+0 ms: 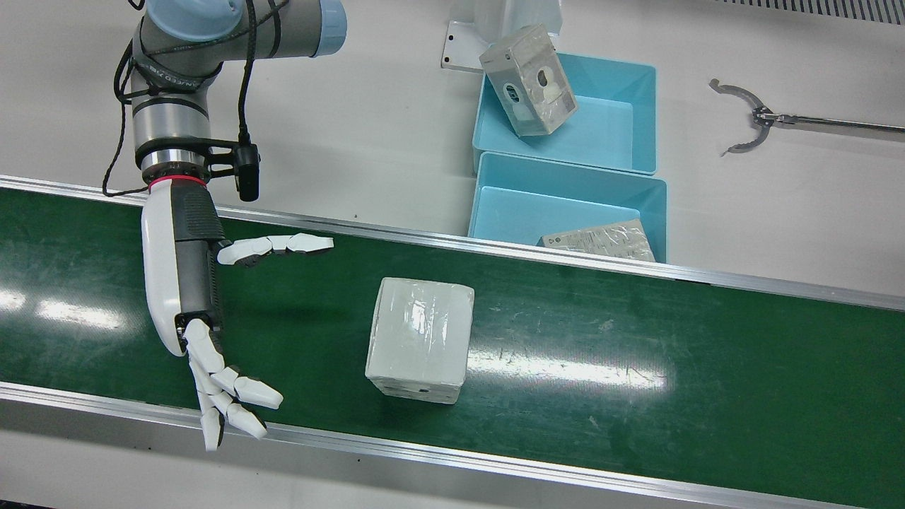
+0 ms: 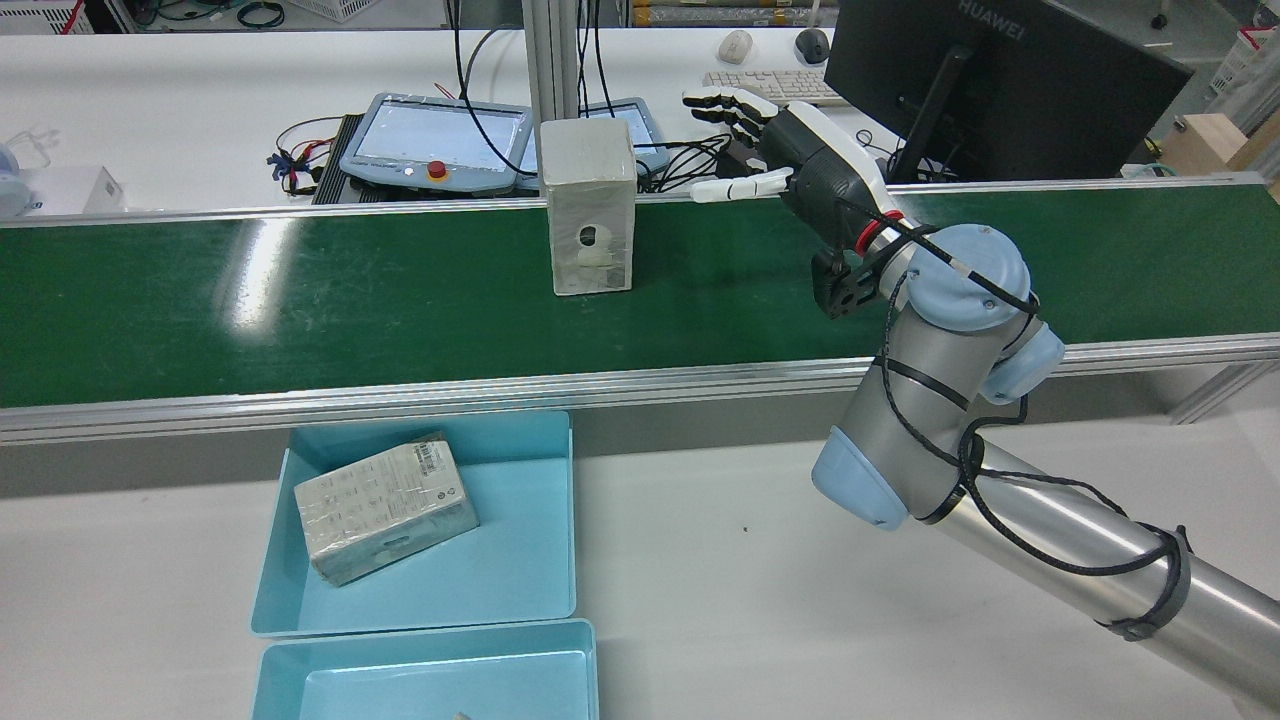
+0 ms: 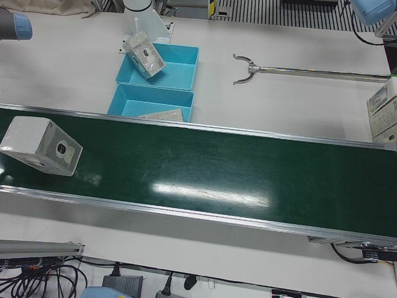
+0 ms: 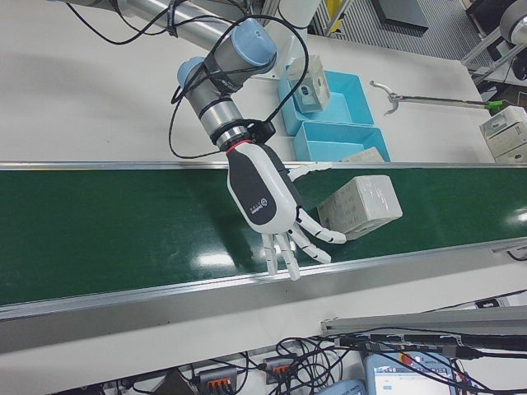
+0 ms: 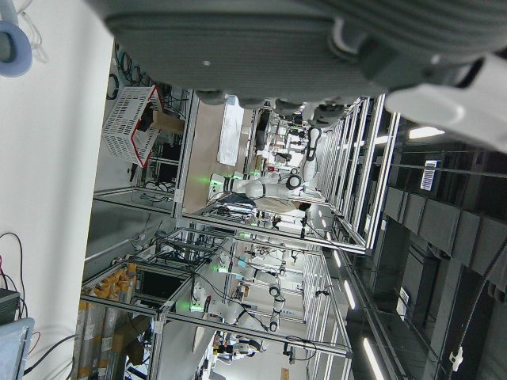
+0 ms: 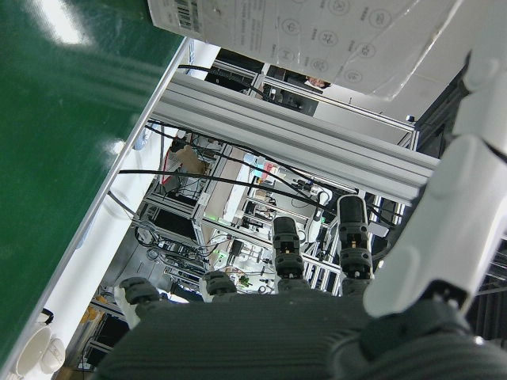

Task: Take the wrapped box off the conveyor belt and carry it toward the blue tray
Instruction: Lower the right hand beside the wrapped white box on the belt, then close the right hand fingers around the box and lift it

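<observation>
Across the top of the frame sits the dark grey ribbed underside of the left hand (image 5: 261, 47), with a pale finger segment (image 5: 451, 91) jutting at the upper right. Its fingers' spread can't be judged from here. Down the left edge runs a white surface (image 5: 47, 198), a pale blue ring-shaped thing (image 5: 12, 47) at the upper left corner. Just right of that, a white mesh basket (image 5: 131, 127) with a red rim. The middle is a long hall of metal framing (image 5: 269, 237), where white robots (image 5: 265, 186) stand lit green
</observation>
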Robot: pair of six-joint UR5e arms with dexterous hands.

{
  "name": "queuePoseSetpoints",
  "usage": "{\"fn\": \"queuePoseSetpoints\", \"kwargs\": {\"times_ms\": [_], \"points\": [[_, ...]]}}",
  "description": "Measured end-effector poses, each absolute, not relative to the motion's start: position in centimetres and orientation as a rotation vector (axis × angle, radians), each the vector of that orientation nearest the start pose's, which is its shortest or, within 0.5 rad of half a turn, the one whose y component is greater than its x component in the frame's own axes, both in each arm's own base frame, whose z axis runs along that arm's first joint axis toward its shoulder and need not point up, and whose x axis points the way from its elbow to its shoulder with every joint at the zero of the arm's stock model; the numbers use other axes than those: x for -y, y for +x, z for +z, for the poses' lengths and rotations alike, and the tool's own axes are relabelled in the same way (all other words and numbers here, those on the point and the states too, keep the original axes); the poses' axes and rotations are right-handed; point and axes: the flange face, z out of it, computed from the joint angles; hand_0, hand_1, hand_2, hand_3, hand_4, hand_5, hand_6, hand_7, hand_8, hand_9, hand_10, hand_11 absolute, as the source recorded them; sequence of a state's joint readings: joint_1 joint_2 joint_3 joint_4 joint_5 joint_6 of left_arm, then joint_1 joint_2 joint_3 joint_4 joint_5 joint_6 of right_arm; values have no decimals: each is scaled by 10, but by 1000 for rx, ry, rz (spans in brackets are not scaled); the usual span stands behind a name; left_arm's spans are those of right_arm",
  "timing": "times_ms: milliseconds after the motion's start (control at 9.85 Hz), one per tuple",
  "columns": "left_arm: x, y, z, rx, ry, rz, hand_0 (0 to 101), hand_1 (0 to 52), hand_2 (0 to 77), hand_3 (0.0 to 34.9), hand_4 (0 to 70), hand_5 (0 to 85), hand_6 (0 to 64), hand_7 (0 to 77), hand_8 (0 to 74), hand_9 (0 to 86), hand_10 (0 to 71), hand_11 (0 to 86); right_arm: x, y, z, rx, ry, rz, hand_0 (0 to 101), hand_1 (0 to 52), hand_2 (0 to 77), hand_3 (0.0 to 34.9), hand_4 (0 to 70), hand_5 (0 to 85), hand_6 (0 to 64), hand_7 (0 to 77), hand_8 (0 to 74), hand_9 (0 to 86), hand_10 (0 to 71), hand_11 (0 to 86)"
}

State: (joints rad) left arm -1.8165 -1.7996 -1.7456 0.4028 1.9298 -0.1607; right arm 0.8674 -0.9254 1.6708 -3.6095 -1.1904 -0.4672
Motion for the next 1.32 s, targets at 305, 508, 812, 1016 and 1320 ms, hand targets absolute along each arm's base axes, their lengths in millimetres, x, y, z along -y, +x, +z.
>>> {"fn": "queuePoseSetpoints", "kwargs": {"times_ms": [305,508,812,1016,1320], "points": [[510,-229,522,-2225,-306,-2244,0,0,11,0,0,5,0,5,5,5,0,0,611,-302,306,-2872,-62,-2088,386,71,136,299,131,218,0,158,0,44,22,33],[510,-229,522,-2225,-306,-2244,0,0,11,0,0,5,0,5,5,0,0,0,608,-309,307,-2879,-46,-2089,386,71,136,299,131,218,0,158,0,44,22,38],[510,-229,522,-2225,-306,-2244,0,0,11,0,0,5,0,5,5,5,0,0,605,-314,307,-2883,-32,-2090,387,71,136,300,142,218,0,169,0,44,22,33],[510,-229,522,-2225,-306,-2244,0,0,11,0,0,5,0,5,5,0,0,0,605,-314,308,-2877,-36,-2091,387,71,136,300,142,235,0,169,0,44,22,33],[510,-229,522,-2225,-306,-2244,0,0,11,0,0,5,0,5,5,0,0,0,606,-315,311,-2859,-39,-2102,387,71,142,300,142,224,0,169,0,44,22,38]]}}
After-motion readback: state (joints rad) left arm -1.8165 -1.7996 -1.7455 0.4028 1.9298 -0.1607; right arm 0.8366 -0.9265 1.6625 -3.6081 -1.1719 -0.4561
